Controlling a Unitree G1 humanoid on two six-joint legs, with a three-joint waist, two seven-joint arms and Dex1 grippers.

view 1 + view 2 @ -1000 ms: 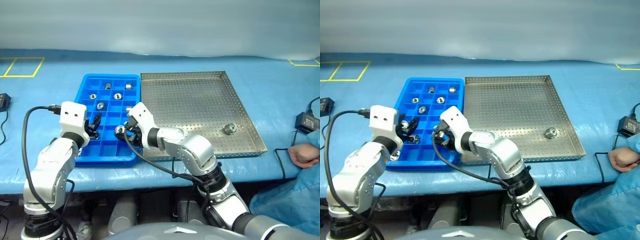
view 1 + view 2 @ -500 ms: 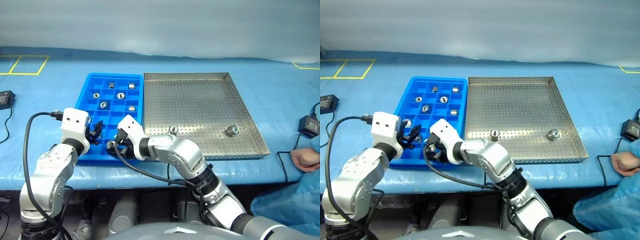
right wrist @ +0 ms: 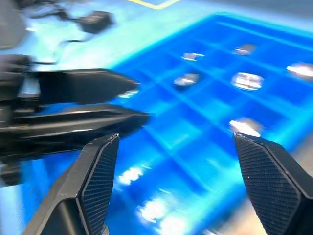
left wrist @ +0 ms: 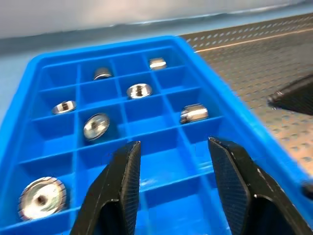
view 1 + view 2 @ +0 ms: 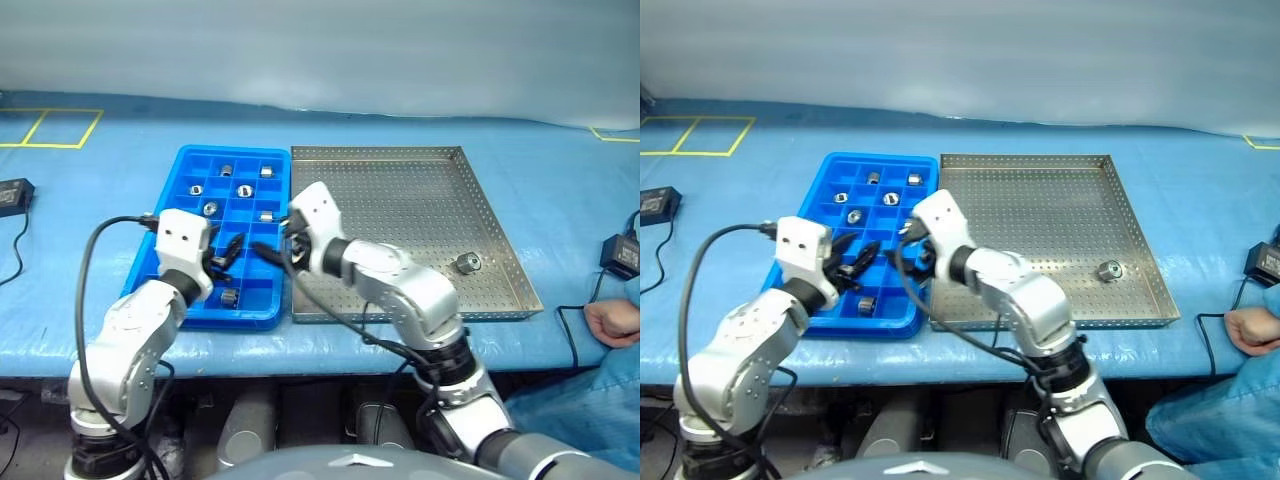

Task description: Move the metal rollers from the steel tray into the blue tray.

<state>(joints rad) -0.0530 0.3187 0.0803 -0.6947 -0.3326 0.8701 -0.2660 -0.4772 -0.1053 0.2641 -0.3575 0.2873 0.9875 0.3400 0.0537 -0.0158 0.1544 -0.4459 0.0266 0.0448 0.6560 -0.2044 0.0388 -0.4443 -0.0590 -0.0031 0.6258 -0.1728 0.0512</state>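
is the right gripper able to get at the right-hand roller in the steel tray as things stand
Probably yes: the roller lies on the steel tray with bare metal around it, and the right gripper is open and empty over the blue tray, nothing between.

Blue-covered table [image 5: 560, 190] with two trays side by side.
Blue tray [image 5: 165, 255] sits left, touching the steel tray [image 5: 500, 240] on its right, both directly on the blue cover. Yellow tape outline [image 5: 45, 127] at far left corner, another bit of yellow tape [image 5: 612, 134] at far right. Small black adapter [image 5: 12, 193] with cable at the left edge; another black adapter [image 5: 618, 249] with cable at the right edge. A person's hand [image 5: 612, 323] rests on the near right edge.
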